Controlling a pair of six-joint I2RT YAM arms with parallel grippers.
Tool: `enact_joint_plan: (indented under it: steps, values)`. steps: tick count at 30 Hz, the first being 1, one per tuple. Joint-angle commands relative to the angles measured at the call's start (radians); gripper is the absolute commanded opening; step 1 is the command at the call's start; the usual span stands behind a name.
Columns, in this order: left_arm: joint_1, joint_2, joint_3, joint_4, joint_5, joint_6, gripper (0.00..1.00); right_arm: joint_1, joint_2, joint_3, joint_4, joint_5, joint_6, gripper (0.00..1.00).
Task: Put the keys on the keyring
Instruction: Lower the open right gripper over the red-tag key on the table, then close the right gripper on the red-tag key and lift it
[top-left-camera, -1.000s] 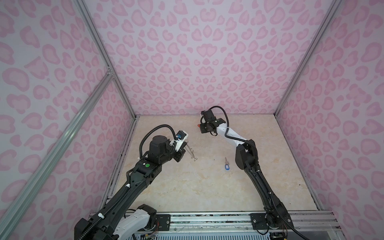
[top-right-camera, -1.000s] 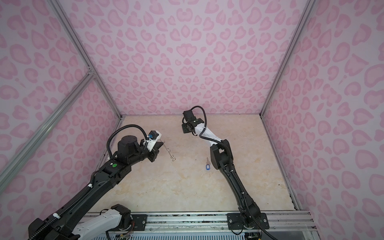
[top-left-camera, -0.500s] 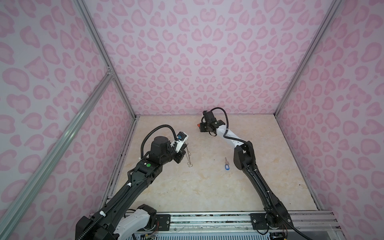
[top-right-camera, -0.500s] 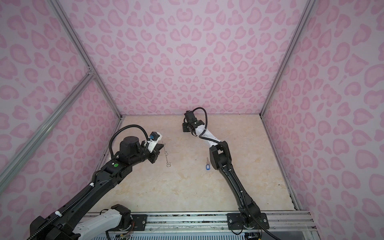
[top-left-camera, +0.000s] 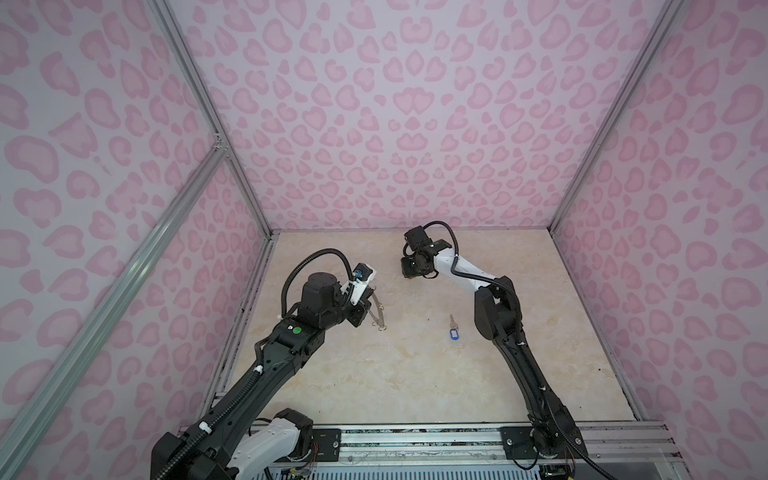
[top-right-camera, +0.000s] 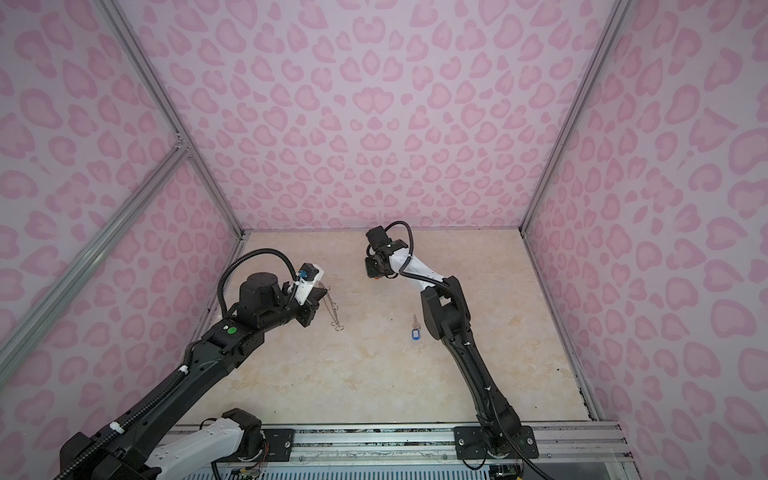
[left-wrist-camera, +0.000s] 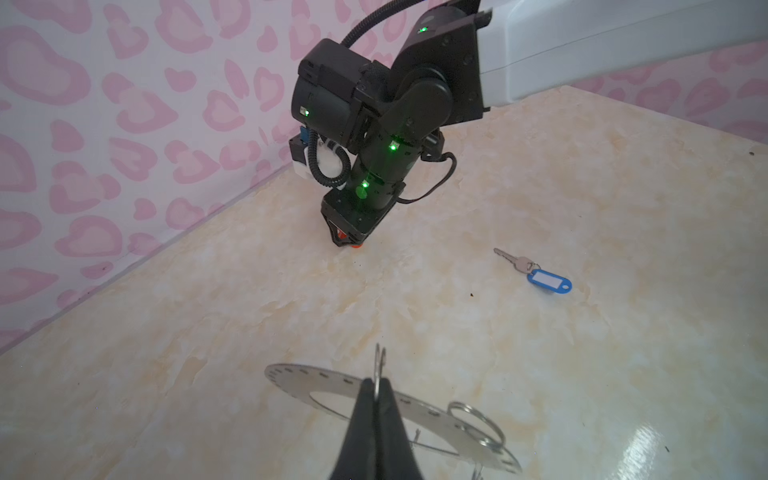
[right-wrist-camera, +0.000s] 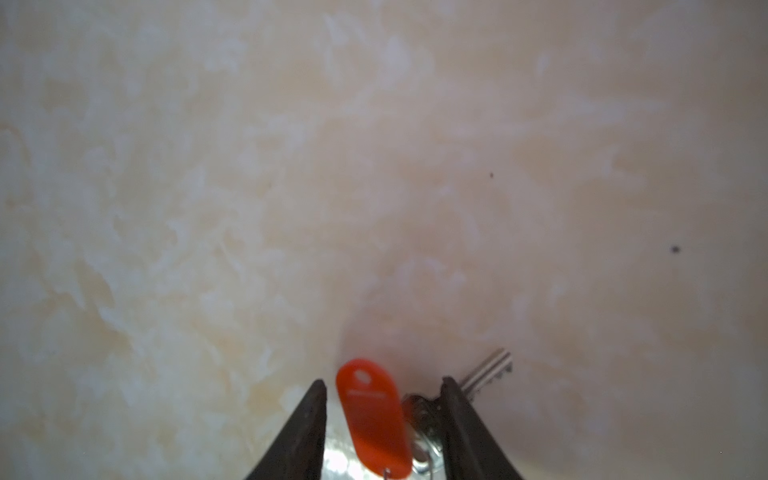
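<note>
While the keyring (left-wrist-camera: 307, 380) is held up over the tabletop (top-left-camera: 415, 374) left of its centre, the left fingers (left-wrist-camera: 363, 411) are pressed fully together on a thin wire loop (left-wrist-camera: 379, 361) at the rim of the flat grey disc. A second loop (left-wrist-camera: 473, 419) lies against the disc further round. In both top views the keyring (top-left-camera: 376, 313) (top-right-camera: 332, 309) hangs edge-on from the arm's tip. Whether its low end touches the surface cannot be told.

The red-tagged key (right-wrist-camera: 372, 415) lies on the tabletop close to the middle of the far edge. The right fingers (right-wrist-camera: 309, 424) stand partly apart, straddling the tag and the key's head. A gap shows between one finger and the tag, and the blade sticks out past the other.

The blue-tagged key (top-left-camera: 453, 330) (left-wrist-camera: 540, 276) lies flat and alone right of centre, just beside the right arm, well apart from both sets of fingers.
</note>
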Motion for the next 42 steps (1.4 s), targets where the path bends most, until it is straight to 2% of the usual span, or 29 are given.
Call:
enact_joint_plan:
  steps: [1,5,9,13,17,20,23,32,42]
  values:
    - [0.000,-0.027,-0.002,0.021,0.012,-0.006,0.03,0.012,-0.099,-0.201,-0.074,-0.048,-0.042,0.45]
    - [-0.001,-0.046,-0.014,0.023,0.022,-0.012,0.03,0.037,-0.287,-0.433,0.002,-0.066,-0.146,0.47]
    - [-0.001,-0.048,-0.018,0.032,0.034,-0.015,0.03,0.032,-0.444,-0.586,0.097,-0.038,-0.205,0.50]
    - [-0.003,-0.040,-0.007,0.035,0.042,-0.014,0.03,0.030,-0.528,-0.613,0.124,-0.020,-0.254,0.52]
    - [-0.005,-0.037,-0.002,0.036,0.047,-0.006,0.03,0.033,-0.531,-0.600,0.052,0.013,-0.297,0.45]
    - [-0.005,-0.040,-0.005,0.036,0.049,0.002,0.03,0.032,-0.533,-0.619,0.004,0.064,-0.276,0.37]
    - [-0.004,-0.036,-0.008,0.037,0.057,0.008,0.03,0.040,-0.547,-0.638,-0.044,0.076,-0.221,0.37]
    - [-0.006,-0.009,-0.018,0.050,0.082,0.020,0.03,0.040,-0.529,-0.671,-0.144,-0.083,-0.036,0.38]
    - [-0.006,-0.025,-0.040,0.055,0.075,0.024,0.03,0.003,-0.511,-0.730,-0.043,-0.206,0.076,0.34]
